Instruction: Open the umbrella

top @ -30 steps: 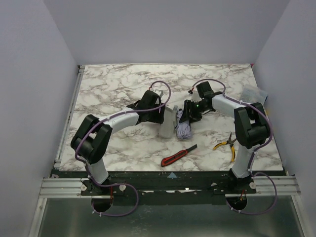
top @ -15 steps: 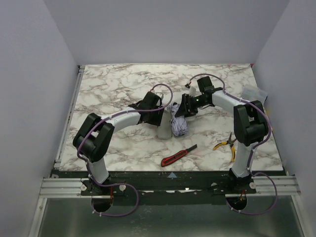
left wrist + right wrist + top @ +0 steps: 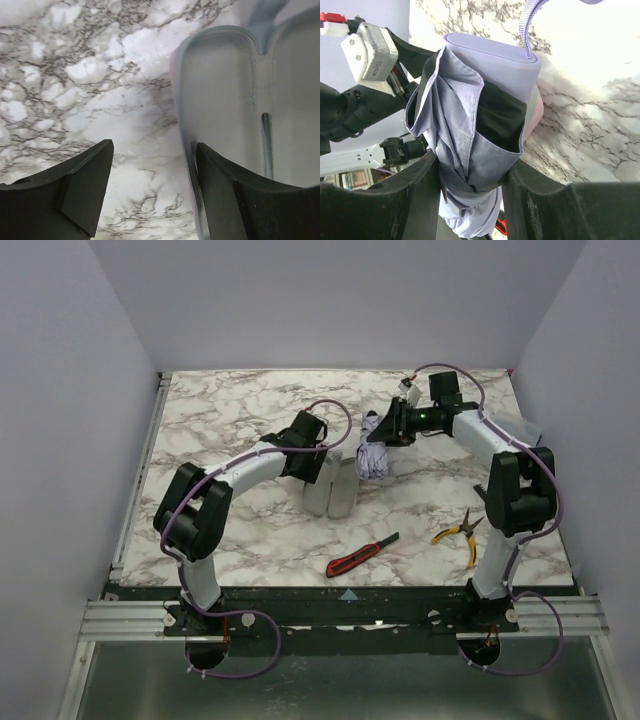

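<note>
Umbrella sits folded, just right of centre in the overhead frame, and I have it pinched in the right gripper. On the right wrist feed both fingers press against the sides of the crumpled lavender fabric and black lining. The lavender handle block is near the top of that frame, and its wrist cord runs off the upper edge. I cannot tell whether the bundle touches the marble table. My left gripper is just left of it, spread wide with mostly marble in the gap. In its wrist view the right-hand finger overlaps the edge of a pale flat sleeve. Lower in the overhead frame lie a red-and-black utility knife and yellow-handled pliers, both well apart from the umbrella.
</note>
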